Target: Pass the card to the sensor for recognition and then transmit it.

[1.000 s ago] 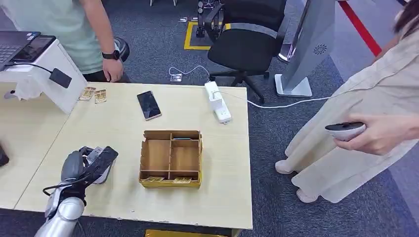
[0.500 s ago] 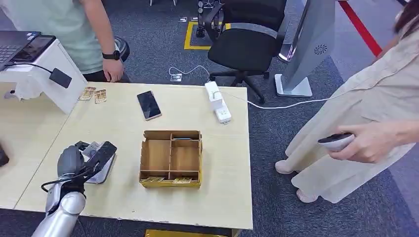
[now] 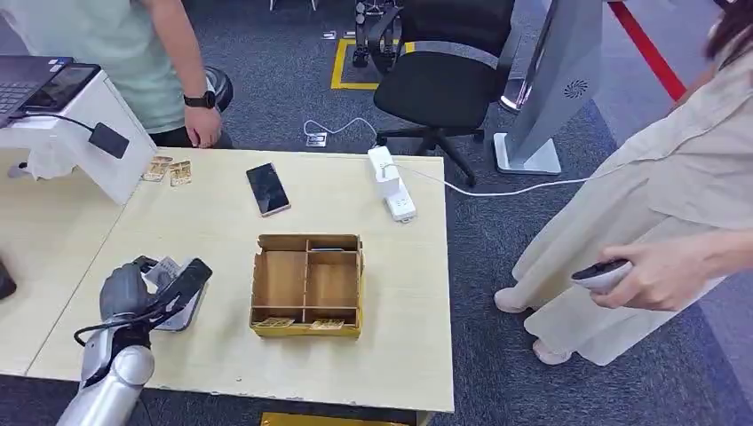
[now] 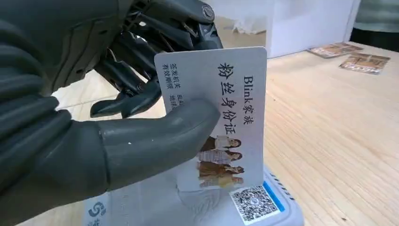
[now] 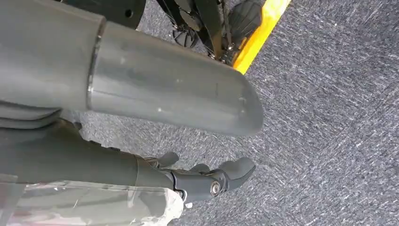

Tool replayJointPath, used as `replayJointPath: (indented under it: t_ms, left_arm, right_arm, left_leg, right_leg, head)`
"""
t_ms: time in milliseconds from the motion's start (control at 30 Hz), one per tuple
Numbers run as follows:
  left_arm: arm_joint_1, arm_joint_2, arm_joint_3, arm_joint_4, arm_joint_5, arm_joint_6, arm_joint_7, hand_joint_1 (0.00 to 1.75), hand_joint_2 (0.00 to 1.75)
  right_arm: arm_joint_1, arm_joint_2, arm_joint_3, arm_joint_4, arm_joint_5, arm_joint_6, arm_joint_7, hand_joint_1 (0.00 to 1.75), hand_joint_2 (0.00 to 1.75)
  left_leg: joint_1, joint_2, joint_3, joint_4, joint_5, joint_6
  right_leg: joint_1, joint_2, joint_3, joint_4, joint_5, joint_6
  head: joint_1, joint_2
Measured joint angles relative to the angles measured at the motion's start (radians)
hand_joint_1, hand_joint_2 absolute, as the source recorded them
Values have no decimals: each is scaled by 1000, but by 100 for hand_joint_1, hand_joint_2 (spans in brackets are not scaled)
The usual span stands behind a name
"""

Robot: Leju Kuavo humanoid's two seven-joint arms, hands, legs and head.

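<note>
Near the table's front-left corner, the left hand (image 4: pixel 89 117) pinches the card (image 4: pixel 221 113) between thumb and fingers, holding it upright just above the sensor (image 4: pixel 254 207). Thin, stiff, light and probably slick, the card is best gripped at one edge, print exposed. The hanging right hand (image 5: pixel 141 108) holds nothing.

The head view looks forward and down over the bench (image 3: pixel 391 337). The left wrist view sits close behind the left hand (image 4: pixel 94 117), sharing that bench. The right wrist view faces down at carpet (image 5: pixel 329 117).
</note>
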Motion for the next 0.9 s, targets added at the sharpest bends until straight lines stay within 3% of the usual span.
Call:
replayJointPath:
  t_ms: [300, 700, 900]
  left_arm:
    - [-3, 5, 14, 18, -16, -48, 13, 175, 175]
    - [-8, -7, 19, 114, -149, -6, 45, 175, 175]
    - [-30, -26, 19, 150, -151, -5, 26, 175, 175]
  right_arm:
    - [0, 0, 1, -1, -1, 2, -1, 0, 0]
    - [0, 0, 9, -1, 2, 3, -7, 0, 0]
    - [0, 0, 10, -1, 2, 3, -6, 0, 0]
  left_leg:
    - [0, 0, 1, 0, 0, 0]
    - [0, 0, 2, 0, 0, 0]
    - [0, -2, 4, 0, 0, 0]
  right_leg:
    - [0, -1, 2, 0, 0, 0]
    - [0, -1, 2, 0, 0, 0]
    - [0, -3, 4, 0, 0, 0]
  head:
    - [0, 0]
    - [0, 0]
    - [0, 0]
